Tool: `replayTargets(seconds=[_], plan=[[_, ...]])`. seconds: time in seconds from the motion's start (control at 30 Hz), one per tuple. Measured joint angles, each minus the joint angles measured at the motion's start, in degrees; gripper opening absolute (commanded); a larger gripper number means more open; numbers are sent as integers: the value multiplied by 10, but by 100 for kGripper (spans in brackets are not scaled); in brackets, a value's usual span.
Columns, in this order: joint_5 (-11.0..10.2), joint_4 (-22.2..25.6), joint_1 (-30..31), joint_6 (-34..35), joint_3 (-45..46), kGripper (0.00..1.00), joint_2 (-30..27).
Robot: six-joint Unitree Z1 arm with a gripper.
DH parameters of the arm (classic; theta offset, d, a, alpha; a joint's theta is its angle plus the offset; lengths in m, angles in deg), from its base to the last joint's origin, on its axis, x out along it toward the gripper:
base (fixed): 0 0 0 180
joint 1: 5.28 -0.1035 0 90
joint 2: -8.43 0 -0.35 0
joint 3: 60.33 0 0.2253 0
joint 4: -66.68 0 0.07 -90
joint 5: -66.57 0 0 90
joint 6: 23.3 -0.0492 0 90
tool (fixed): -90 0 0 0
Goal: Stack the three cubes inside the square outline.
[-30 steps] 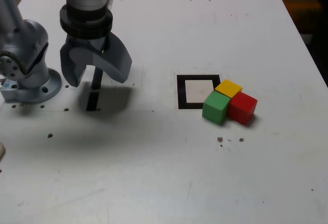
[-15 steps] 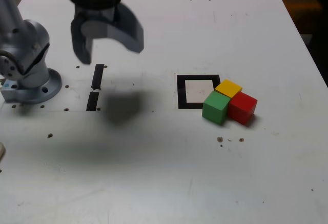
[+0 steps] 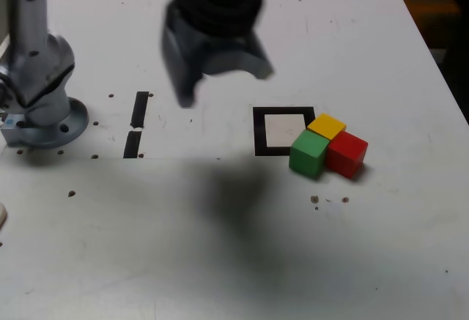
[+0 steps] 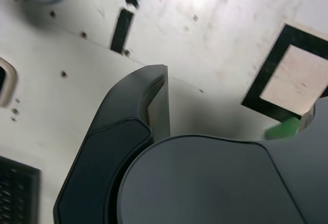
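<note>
Exterior view: we record one tool [image 3: 227,86], jaws wide apart, holding nothing, above the surface [image 3: 183,261]; one square outline [image 3: 260,131]; three cubes, green [image 3: 308,153], yellow [image 3: 327,126] and red [image 3: 346,154], clustered beside its right-hand side, unstacked. Wrist view: we list the outline, partly hidden, and a sliver of green cube.

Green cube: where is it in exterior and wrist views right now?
Exterior view: right of centre, against the lower-right corner of the square outline; green cube whole.
Wrist view: near the right edge, only a green sliver beside the gripper, which hides the rest.
Shared landmark: the square outline, cut off by the frame in the wrist view.
</note>
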Motion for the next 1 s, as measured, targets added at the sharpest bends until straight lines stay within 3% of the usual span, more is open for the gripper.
replayTargets(seconds=[0.23,0.6,0.73,1.0], plan=[[36,45,15,84,-137,100,60],[72,47,13,195,-345,99,131],[57,40,8,233,-361,99,162],[40,4,1,281,-338,99,166]])
